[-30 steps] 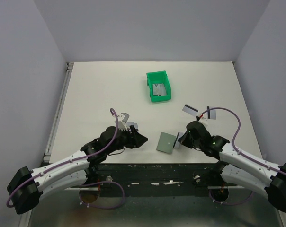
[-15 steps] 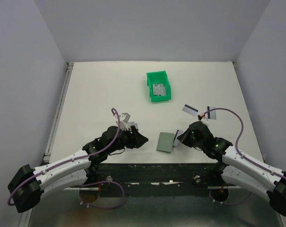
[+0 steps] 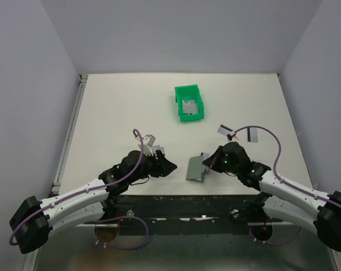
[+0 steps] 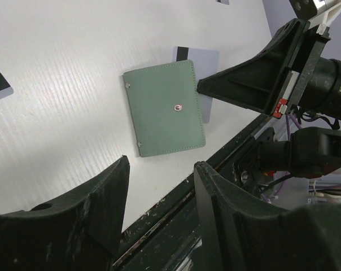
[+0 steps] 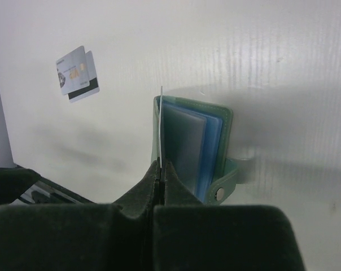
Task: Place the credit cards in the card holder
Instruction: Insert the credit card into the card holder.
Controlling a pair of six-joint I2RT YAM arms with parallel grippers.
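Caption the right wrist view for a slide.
Right end effector shut on an edge-on credit card at the green card holder, blue pockets showing; two more cards lie beyond.

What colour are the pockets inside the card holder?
Pale blue, inside the grey-green card holder. The right wrist view shows the pockets best.

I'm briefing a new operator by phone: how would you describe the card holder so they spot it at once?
Near the front edge of the table, look between the left gripper and the right gripper. The card holder lies there, a grey-green, roughly square wallet, far duller than the bright green bin farther back.
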